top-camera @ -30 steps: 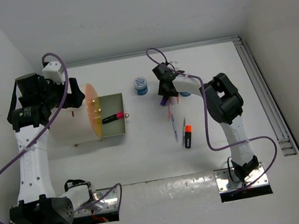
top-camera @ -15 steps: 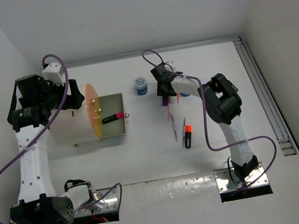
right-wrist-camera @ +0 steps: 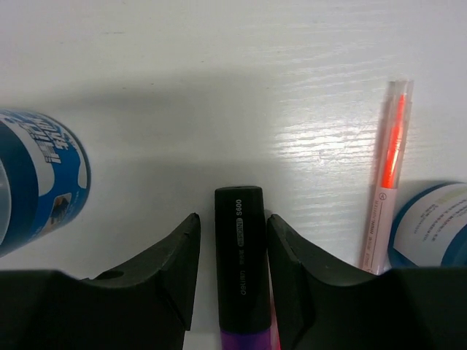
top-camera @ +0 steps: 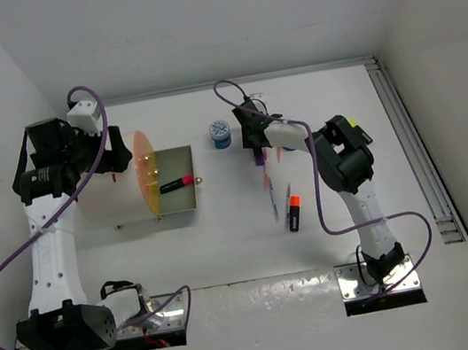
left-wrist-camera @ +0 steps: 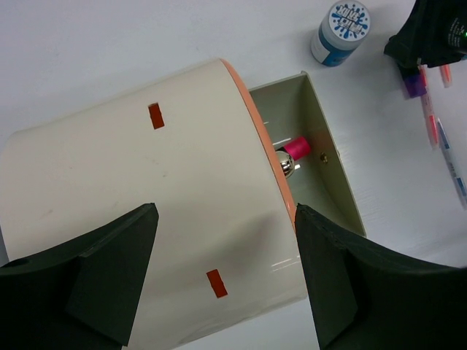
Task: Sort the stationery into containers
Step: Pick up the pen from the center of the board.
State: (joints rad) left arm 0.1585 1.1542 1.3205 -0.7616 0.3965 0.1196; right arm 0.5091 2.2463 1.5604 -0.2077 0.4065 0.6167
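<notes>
The cream drum cabinet [top-camera: 99, 198] lies at the left with one grey-green drawer [top-camera: 187, 203] pulled out. A pink-ended highlighter [top-camera: 177, 183] lies in that drawer. My left gripper [top-camera: 89, 168] is open above the cabinet [left-wrist-camera: 168, 197], its fingers [left-wrist-camera: 109, 277] wide apart. My right gripper [top-camera: 253, 136] is open and low over the purple-ended highlighter [right-wrist-camera: 239, 255], which lies on the table between the jaws. One blue-and-white jar [top-camera: 221, 132] stands to its left and shows in the right wrist view [right-wrist-camera: 36, 182]. The other jar [right-wrist-camera: 430, 226] is at its right.
An orange pen [right-wrist-camera: 387, 168] lies beside the right jar. Thin pens [top-camera: 271, 197] and an orange-ended highlighter [top-camera: 292, 213] lie nearer the arm bases. A brass knob [left-wrist-camera: 287, 165] sits on the drawer front. Walls close the table at left, back and right.
My right gripper has shifted a little to the far left, towards the jar, over the purple highlighter. The left arm, cabinet and drawer have not moved.
</notes>
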